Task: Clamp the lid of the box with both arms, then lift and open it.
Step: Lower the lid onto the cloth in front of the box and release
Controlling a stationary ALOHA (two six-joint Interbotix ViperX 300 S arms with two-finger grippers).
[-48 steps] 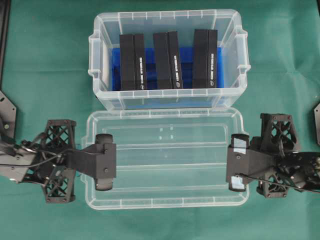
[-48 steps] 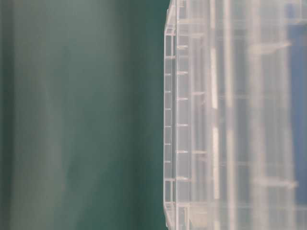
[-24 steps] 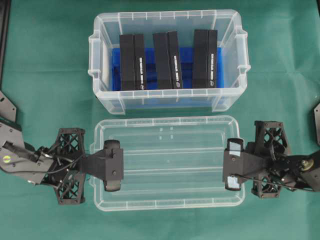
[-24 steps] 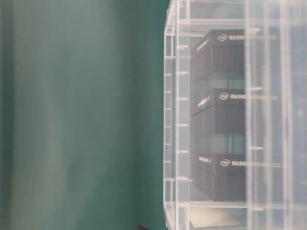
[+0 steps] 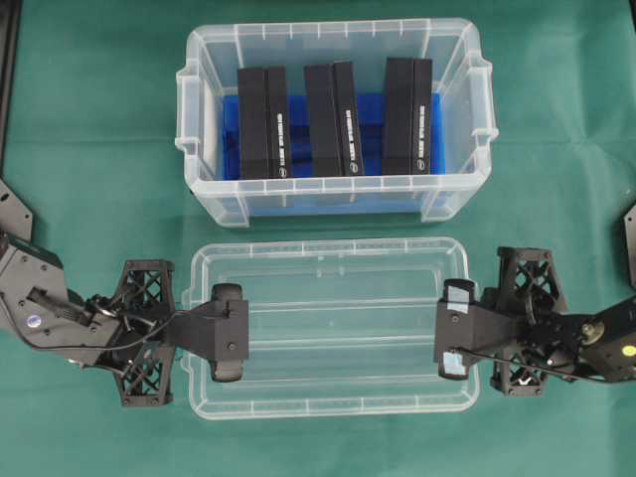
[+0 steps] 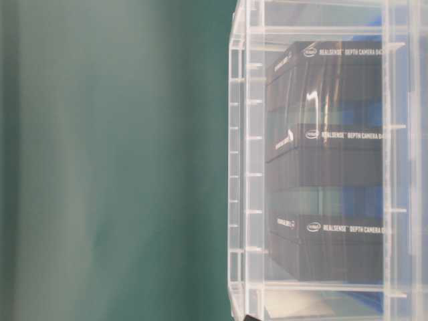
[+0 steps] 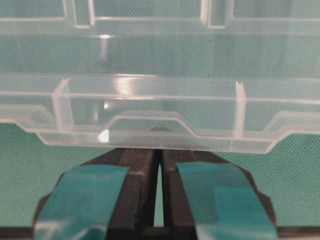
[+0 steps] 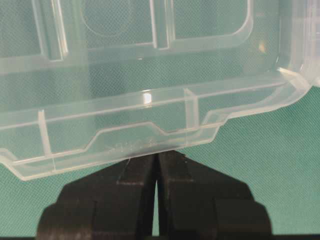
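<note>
The clear lid (image 5: 338,338) hangs level in front of the box (image 5: 195,149), held by its two short ends. My left gripper (image 5: 227,333) is shut on the lid's left end and my right gripper (image 5: 455,343) on its right end. In the left wrist view the teal-padded jaws (image 7: 160,150) meet under the lid's rim tab (image 7: 150,105), their tips hidden behind it. The right wrist view shows the black jaws (image 8: 156,155) pinched at the rim (image 8: 125,120) in the same way. The box stands open at the back, with three black blocks (image 5: 333,119) on a blue floor (image 5: 231,129).
Green cloth (image 5: 89,119) covers the table. Black brackets sit at the left edge (image 5: 12,214) and right edge (image 5: 630,224). In the table-level view the box wall (image 6: 244,167) fills the right half, with the blocks showing through it.
Both arms have carried the lid toward the front edge, away from the box, and it looks smaller, so lower. The table-level view now shows the black blocks plainly.
</note>
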